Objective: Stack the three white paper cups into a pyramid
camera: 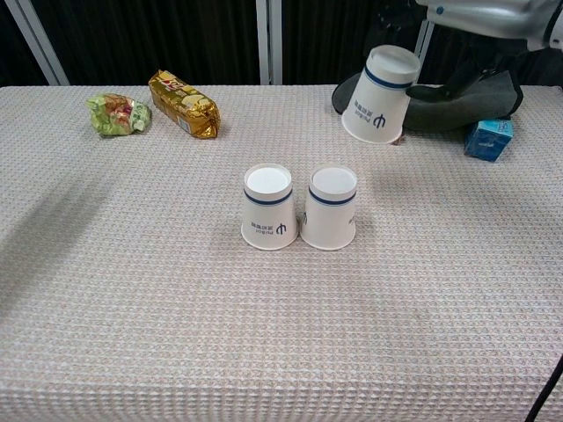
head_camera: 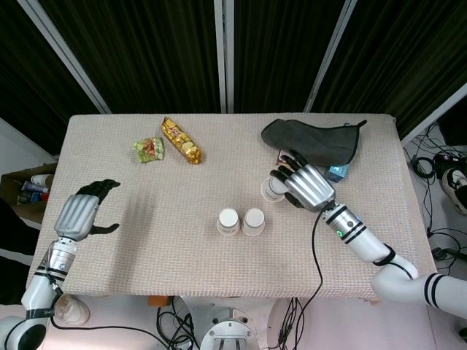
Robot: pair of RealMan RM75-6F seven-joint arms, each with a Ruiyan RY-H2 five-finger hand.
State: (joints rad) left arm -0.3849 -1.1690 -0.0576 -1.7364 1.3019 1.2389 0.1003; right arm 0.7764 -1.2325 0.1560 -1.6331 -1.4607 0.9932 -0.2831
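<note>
Two white paper cups stand upside down and side by side mid-table, the left cup point(head_camera: 228, 221) point(camera: 269, 207) touching the right cup point(head_camera: 254, 221) point(camera: 330, 207). My right hand point(head_camera: 305, 184) point(camera: 479, 12) holds the third cup point(head_camera: 271, 189) point(camera: 380, 94) upside down, tilted, in the air, behind and right of the pair. My left hand point(head_camera: 82, 211) hovers open over the table's left edge, fingers spread, nothing in it; it shows only in the head view.
A dark cloth point(head_camera: 314, 140) point(camera: 457, 86) lies at the back right, with a small blue box point(head_camera: 336, 173) point(camera: 488, 139) beside it. A green snack packet point(head_camera: 149, 149) point(camera: 118, 114) and a gold packet point(head_camera: 181, 140) point(camera: 183, 105) lie at the back left.
</note>
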